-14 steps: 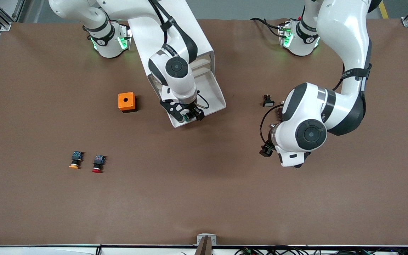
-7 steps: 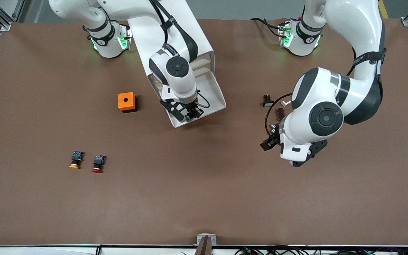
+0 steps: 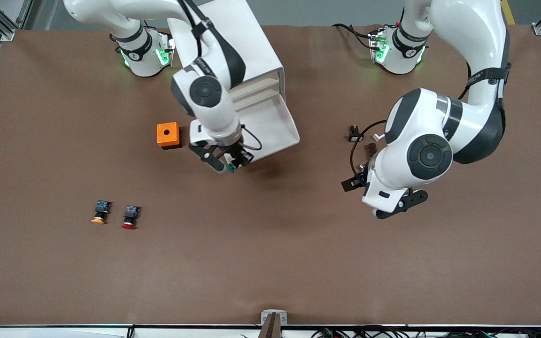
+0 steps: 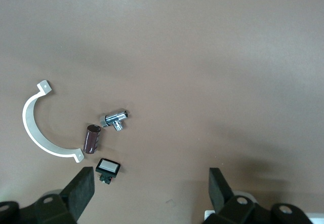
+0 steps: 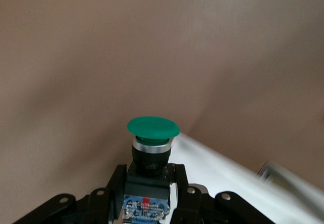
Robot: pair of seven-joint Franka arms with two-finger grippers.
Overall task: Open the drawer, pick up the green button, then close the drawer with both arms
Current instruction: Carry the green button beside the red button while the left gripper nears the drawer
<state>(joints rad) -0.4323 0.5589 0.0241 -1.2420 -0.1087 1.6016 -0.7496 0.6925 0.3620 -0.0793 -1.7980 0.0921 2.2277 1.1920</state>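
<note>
The white cabinet [image 3: 247, 51] stands by the right arm's base. Its drawer [image 3: 281, 123] is pulled out toward the front camera, and the tray shows bare. My right gripper [image 3: 229, 164] is shut on the green-capped button [image 3: 230, 168]. It holds the button in the air over the table, just off the corner of the drawer's front. In the right wrist view the fingers [image 5: 114, 183] clamp the black body of the button [image 5: 153, 126], green cap pointing away. My left gripper [image 3: 399, 206] is open and empty above the table toward the left arm's end; its fingers [image 4: 81, 188] stand wide apart.
An orange box [image 3: 167, 135] sits beside the drawer. An orange-capped button [image 3: 99, 212] and a red-capped button [image 3: 130, 217] lie nearer the front camera. Below the left gripper lie a white curved clamp [image 4: 38, 122], a brown cylinder [image 4: 91, 139], a metal fitting [image 4: 116, 119] and a black switch [image 4: 108, 168].
My right gripper has carried the green button off the drawer's front edge, toward the orange box and out over the table. My left arm has swung its hand a little.
</note>
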